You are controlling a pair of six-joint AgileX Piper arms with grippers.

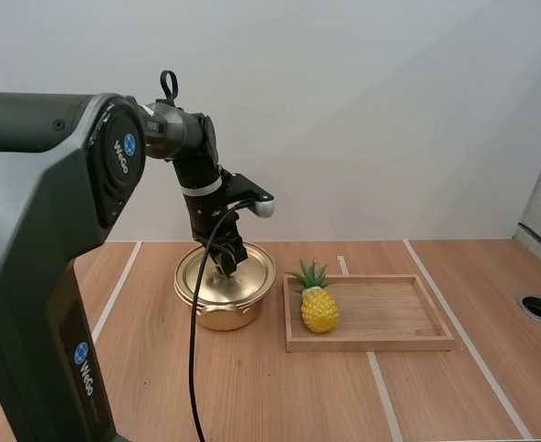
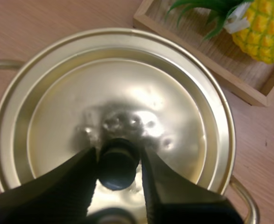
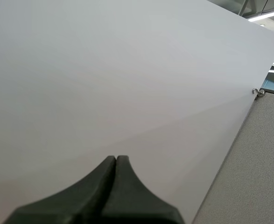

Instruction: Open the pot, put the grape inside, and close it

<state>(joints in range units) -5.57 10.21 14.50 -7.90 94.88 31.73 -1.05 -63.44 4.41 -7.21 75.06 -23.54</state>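
My left gripper (image 2: 118,154) is open around the black round knob (image 2: 119,164) of the gold metal lid (image 2: 127,88), which is seated on the gold two-handled pot (image 1: 222,311). At the pot's 3 o'clock, just beside it, a shallow wooden tray (image 1: 381,344) holds a yellow plastic pineapple (image 1: 319,309). The fingers of my right gripper (image 3: 115,159) are pressed together.
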